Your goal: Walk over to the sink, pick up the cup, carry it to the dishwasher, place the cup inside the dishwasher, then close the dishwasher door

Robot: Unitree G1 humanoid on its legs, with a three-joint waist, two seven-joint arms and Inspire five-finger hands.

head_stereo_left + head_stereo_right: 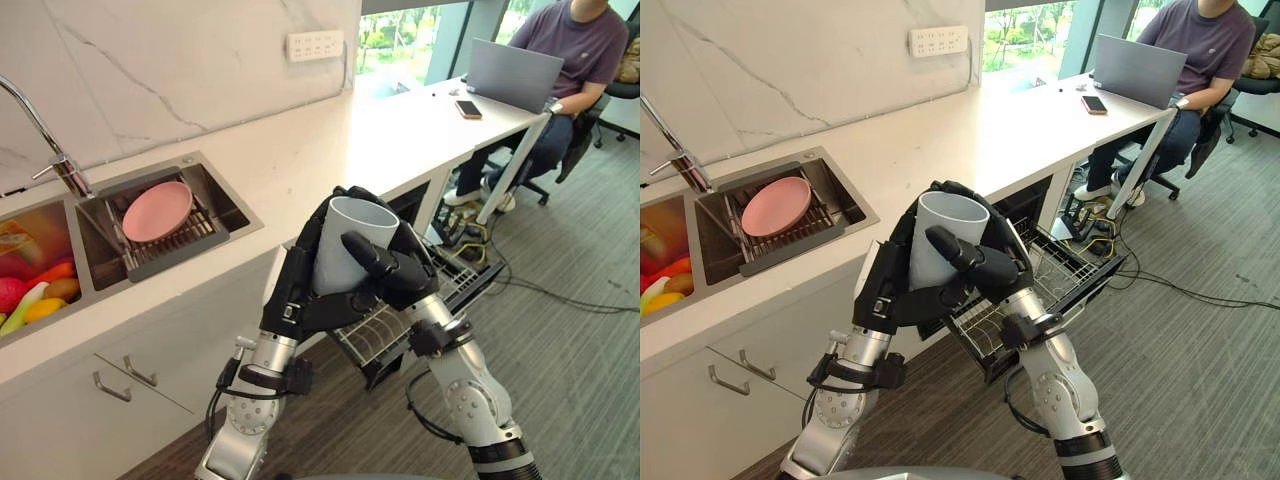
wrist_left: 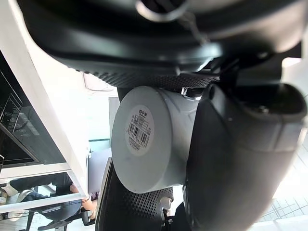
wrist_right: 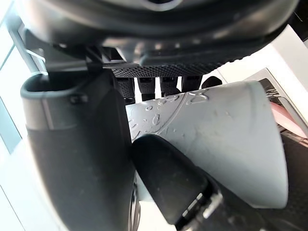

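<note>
You have the cup (image 1: 345, 250) clasped between both hands, upright and mouth up, well clear of the counter (image 1: 300, 150). The left hand (image 1: 298, 290) cradles its near-left side with its fingers curled round the back. The right hand (image 1: 405, 272) closes on it from the other side, thumb laid across the front wall.

Treat the cup as rigid and light. It looks like smooth ceramic or hard plastic, and I can't tell which, so assume it will chip or crack if it drops on the rack (image 1: 460, 280). The right wrist view shows water beads (image 3: 154, 118) on the wall, so the surface is wet and will likely slip under a loose hold. The wall tapers toward the flat base (image 2: 139, 137), so a squeeze low down may push the cup upward out of the hands.

The best hold is round the mid-wall, thumb opposite the fingers, firm but not crushing. I see no handle in any view, so don't plan on one. Keep the fingers off the rim so you can release cleanly.

The open dishwasher rack lies below and just beyond the right hand. That makes it a short lowering move, best done slowly and with the cup kept level.
</note>
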